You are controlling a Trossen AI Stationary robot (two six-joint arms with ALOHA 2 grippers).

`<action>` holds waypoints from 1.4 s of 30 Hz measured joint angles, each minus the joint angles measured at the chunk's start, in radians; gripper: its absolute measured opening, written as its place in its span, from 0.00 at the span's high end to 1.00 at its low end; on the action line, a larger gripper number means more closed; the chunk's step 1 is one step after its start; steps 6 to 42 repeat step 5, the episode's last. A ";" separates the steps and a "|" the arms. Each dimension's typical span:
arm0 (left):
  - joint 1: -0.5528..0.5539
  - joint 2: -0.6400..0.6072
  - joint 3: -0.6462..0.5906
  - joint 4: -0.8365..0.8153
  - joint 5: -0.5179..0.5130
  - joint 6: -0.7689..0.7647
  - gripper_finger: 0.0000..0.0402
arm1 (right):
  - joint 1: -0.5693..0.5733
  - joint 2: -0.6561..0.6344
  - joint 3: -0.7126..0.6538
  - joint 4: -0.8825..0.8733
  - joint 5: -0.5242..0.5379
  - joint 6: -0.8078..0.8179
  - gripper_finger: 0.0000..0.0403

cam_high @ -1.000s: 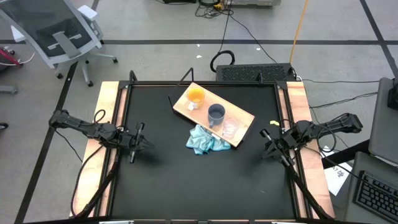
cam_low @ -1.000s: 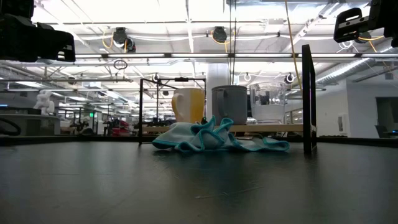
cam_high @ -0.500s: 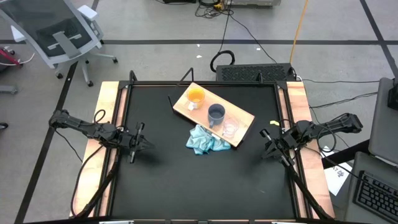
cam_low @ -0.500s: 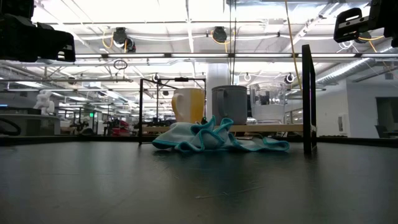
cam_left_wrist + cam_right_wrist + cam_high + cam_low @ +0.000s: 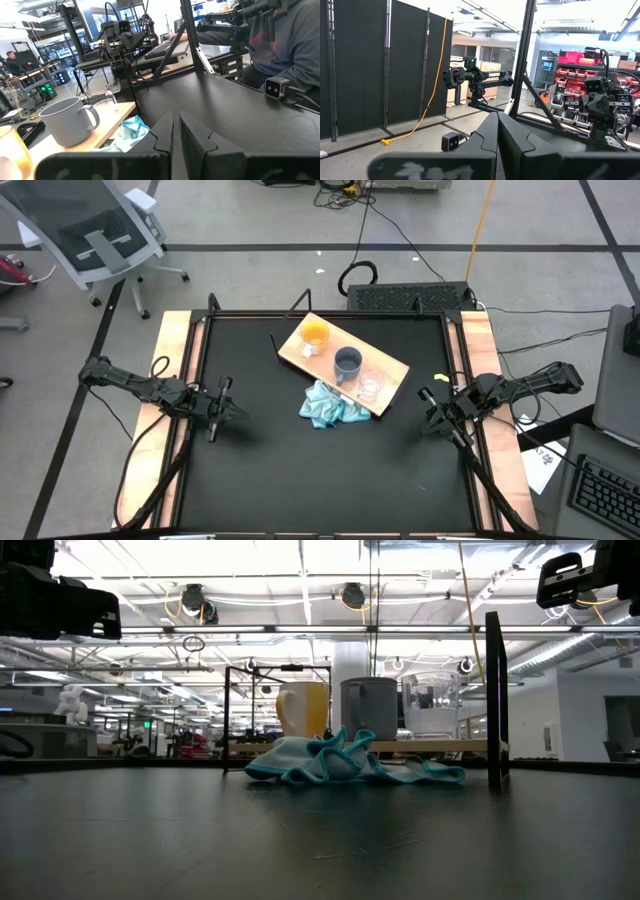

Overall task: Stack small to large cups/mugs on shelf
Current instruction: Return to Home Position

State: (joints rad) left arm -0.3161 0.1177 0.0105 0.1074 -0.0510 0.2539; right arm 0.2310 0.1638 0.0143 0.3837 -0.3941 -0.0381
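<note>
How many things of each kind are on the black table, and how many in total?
Mugs: 2, the orange mug and the grey-blue mug
Clear cup: 1
Wooden board: 1
Light blue cloth: 1
Total: 5

Found orange mug (image 5: 315, 335), grey-blue mug (image 5: 347, 363) and clear cup (image 5: 370, 386) in a row on the shelf (image 5: 392, 368), blue cloth (image 5: 325, 406) against its near edge. Saw left gripper (image 5: 218, 408) and right gripper (image 5: 432, 412) at the counter's (image 5: 300, 470) sides.
</note>
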 joint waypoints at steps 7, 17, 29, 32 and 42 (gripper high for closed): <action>0.000 0.000 0.000 0.000 0.000 0.000 0.92 | 0.000 0.000 0.000 0.000 0.000 0.000 1.00; 0.000 0.000 0.000 0.000 0.000 0.000 0.92 | 0.000 0.000 0.000 0.000 0.000 0.000 1.00; 0.000 0.000 0.000 0.000 0.000 0.000 0.92 | 0.000 0.000 0.000 0.000 0.000 0.000 1.00; 0.000 0.000 0.000 0.000 0.000 0.000 0.92 | 0.000 0.000 0.000 0.000 0.000 0.000 1.00; 0.000 0.000 0.000 0.000 0.000 0.000 0.92 | 0.000 0.000 0.000 0.000 0.000 0.000 1.00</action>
